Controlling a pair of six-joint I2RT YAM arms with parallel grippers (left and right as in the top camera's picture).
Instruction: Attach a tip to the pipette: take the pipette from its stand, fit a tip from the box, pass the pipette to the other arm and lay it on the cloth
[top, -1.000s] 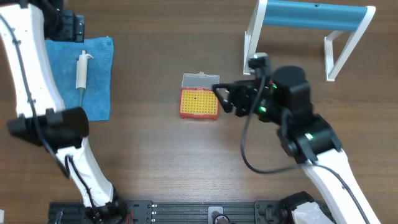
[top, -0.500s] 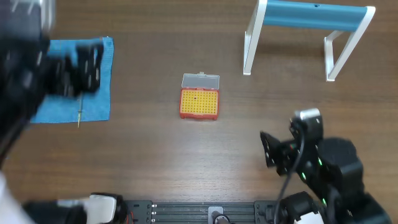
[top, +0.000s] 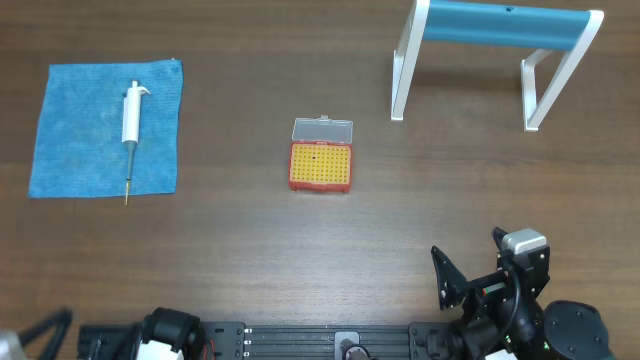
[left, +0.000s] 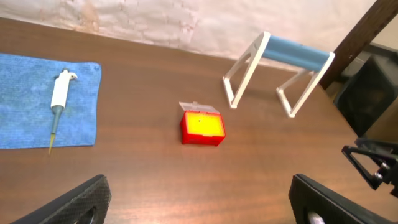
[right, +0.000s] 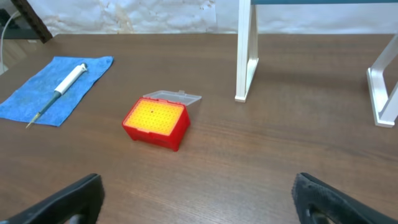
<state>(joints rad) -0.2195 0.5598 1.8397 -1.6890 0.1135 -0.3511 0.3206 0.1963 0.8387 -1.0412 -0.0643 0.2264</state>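
where the cloth (top: 70, 150) lay at the far left of the surface (top: 250, 260), the pipette (top: 131, 112) rested on its right half. its long axis ran front to back, its white head pointing away from the arm bases and its fitted tip (top: 127, 190) pointing toward them. the end of that tip just passed the cloth's near edge. near the middle of the surface, well apart from the cloth, stood the tip box (top: 321, 168). it was red, with its clear lid (top: 322, 130) folded back on the far side. a yellow rack (right: 154, 116) of tips filled it, with one dark spot in the grid. the stand (top: 500, 25), with white legs under a blue bar, stood at the far right. in all there was one pipette, one cloth, one tip box and one stand. the left tool (left: 199, 202) and the right tool (right: 199, 199) both hung near the arm bases, each with its fingers spread wide and nothing between them.
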